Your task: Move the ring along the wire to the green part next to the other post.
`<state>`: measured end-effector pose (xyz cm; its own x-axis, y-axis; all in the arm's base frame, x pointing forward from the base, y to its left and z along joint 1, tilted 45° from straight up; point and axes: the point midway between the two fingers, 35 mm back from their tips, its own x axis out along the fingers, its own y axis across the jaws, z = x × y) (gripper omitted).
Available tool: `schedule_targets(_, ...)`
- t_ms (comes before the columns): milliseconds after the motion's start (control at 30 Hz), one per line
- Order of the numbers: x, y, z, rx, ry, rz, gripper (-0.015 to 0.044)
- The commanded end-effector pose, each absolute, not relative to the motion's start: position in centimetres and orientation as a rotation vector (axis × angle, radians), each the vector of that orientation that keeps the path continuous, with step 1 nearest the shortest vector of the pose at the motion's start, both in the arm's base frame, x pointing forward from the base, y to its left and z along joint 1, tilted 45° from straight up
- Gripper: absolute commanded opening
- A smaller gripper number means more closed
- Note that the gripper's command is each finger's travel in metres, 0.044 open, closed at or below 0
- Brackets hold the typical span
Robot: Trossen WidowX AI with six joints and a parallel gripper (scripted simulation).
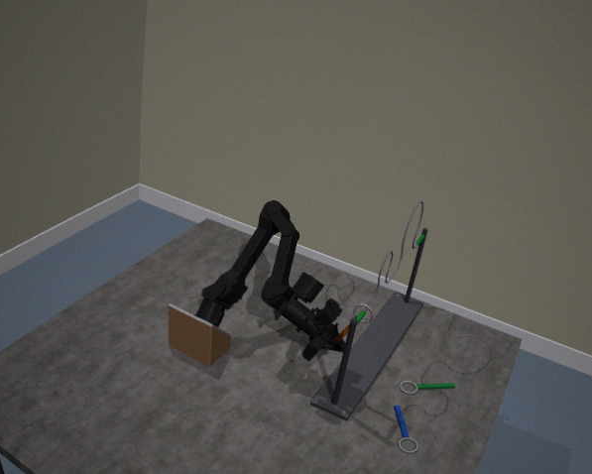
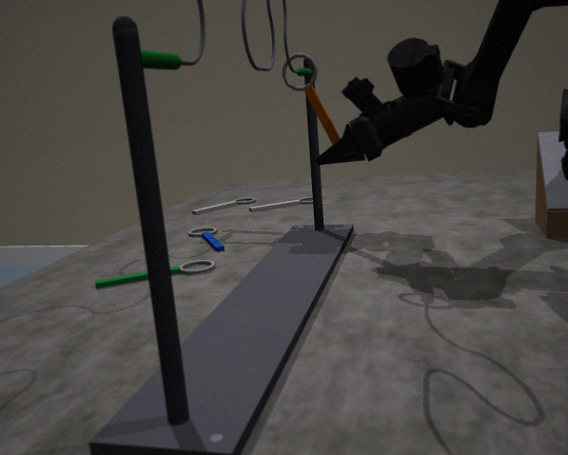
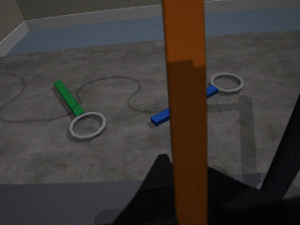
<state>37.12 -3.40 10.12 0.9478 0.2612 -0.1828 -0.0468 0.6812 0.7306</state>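
My gripper is shut on the orange handle, near its lower end. The handle slants up to the grey ring. The ring encircles the wire at the inner end of the green part by one post. I cannot tell whether they touch. The thin grey wire rises from there in bends. The other green part is at the other post.
Both posts stand on a dark base. Beyond it lie a green-handled ring tool and a blue-handled one. Two pale ring tools lie farther off in the exterior view.
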Motion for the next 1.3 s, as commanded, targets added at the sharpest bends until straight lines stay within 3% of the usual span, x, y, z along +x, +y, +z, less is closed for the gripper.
schedule_targets(0, 37.0, -3.7, 9.8, 0.803, 0.283, 0.176, -0.015)
schedule_targets(1267, 37.1, -3.2, 8.1, 0.803, 0.282, 0.175, -0.015)
